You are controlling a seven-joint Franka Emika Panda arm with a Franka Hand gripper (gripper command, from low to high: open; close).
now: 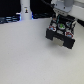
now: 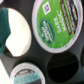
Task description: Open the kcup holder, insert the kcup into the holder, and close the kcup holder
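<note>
Closest to us, in the wrist view, we look almost straight down onto the kcup (image 2: pixel 54 21), its round green top facing the camera and ringed by a pale rim, with white lettering running across it at a slant. It sits over the black drawer of the kcup holder (image 2: pixel 30 59), whose surface shows dark round slots (image 2: pixel 55 66); we see one open slot just beside the kcup and part of another at the picture's edge. A second pod (image 2: pixel 24 73) with a pale top and green markings rests in a neighbouring slot, and a pale rounded shape with a dark green patch (image 2: pixel 12 30) fills one corner, too blurred for us to name. We cannot tell from this view whether the kcup is seated in a slot or only held above one. In the exterior view, the holder (image 1: pixel 59 36) sits on the white table (image 1: pixel 27 57) toward the exterior view's right, a dark boxy unit whose long axis runs diagonally, its near end pointing toward the lower right of that view. The gripper (image 1: pixel 60 24) hangs right over the holder, with a spot of green below its tip; its fingers are too small and blurred for us to tell whether they are apart or closed. Farther back, at the exterior view's left, a robot arm's white base column stands upright against a dark background.
</note>
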